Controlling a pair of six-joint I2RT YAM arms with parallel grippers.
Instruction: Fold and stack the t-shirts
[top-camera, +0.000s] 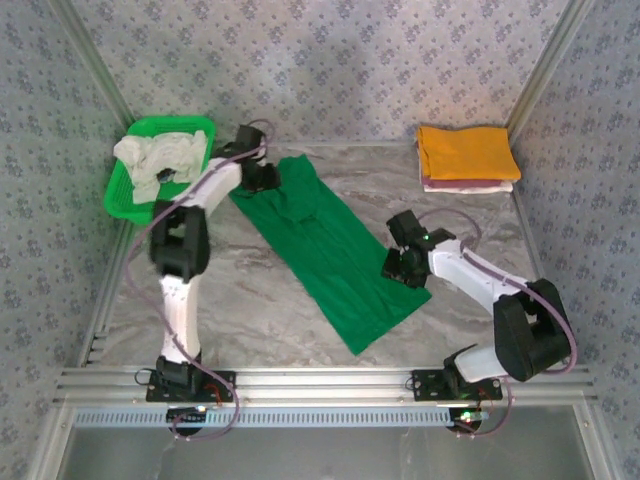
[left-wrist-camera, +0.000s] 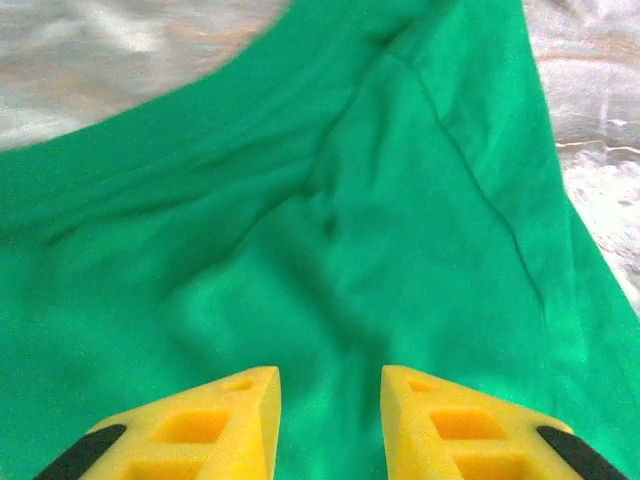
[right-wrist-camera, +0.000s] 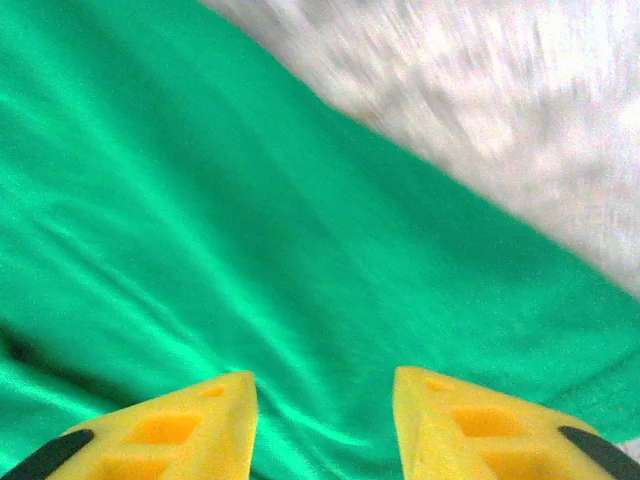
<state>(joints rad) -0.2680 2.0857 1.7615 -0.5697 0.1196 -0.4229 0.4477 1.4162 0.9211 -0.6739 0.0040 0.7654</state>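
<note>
Okay, right gripper (right-wrist-camera: 325, 385): spread, nothing pinched, over the near right edge of the green t-shirt (top-camera: 330, 255).
Green t-shirt: flat on the table (top-camera: 250, 295), long axis from near right to far left; I've an arm at each end.
Left gripper (left-wrist-camera: 330, 380): spread too, above the far end.
Green basket (top-camera: 118, 195): far left, whitish t-shirts (top-camera: 160, 158) bundled inside.
Folded stack (top-camera: 470, 184): far right, orange-yellow t-shirt (top-camera: 465, 150) on top.

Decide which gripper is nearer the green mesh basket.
Left. The left gripper is over the far end of the green t-shirt, beside the basket; the right gripper is at the shirt's near right edge, much farther off.
</note>
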